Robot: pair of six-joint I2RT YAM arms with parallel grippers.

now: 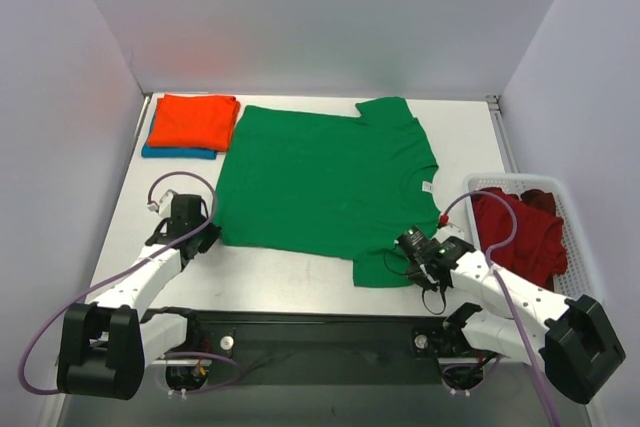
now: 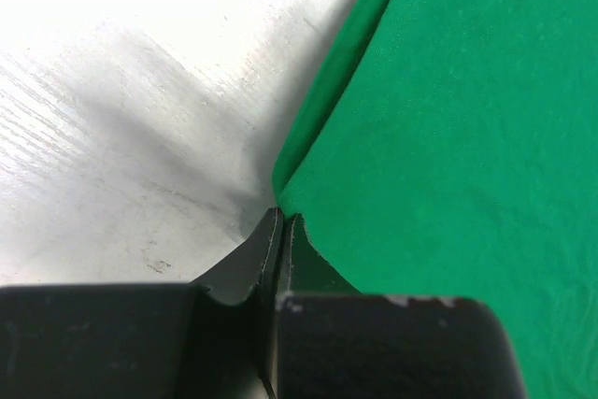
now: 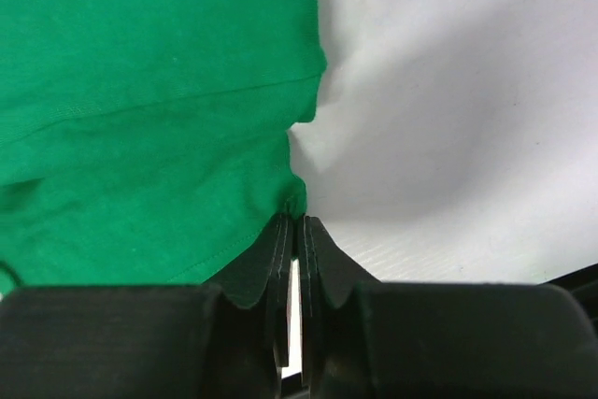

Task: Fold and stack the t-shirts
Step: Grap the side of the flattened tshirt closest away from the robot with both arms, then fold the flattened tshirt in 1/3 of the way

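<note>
Now left hand [image 2: 282,217] and right hand [image 3: 297,223] pinch near corners of green t-shirt [image 1: 320,182].

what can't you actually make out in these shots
Top view: the teal tee shows only a strip; the orange tee covers the rest.
Top view: the red tees lie heaped in the basket, so there is no counting them.
Top view: the white tag on the green tee is too small to read.
Wrist views: how much cloth the left claw and right claw pinch is hidden between the shut fingers.

white arms [image 1: 140,279], black pincers [image 2: 282,218], purple cables [image 1: 183,175]
</note>
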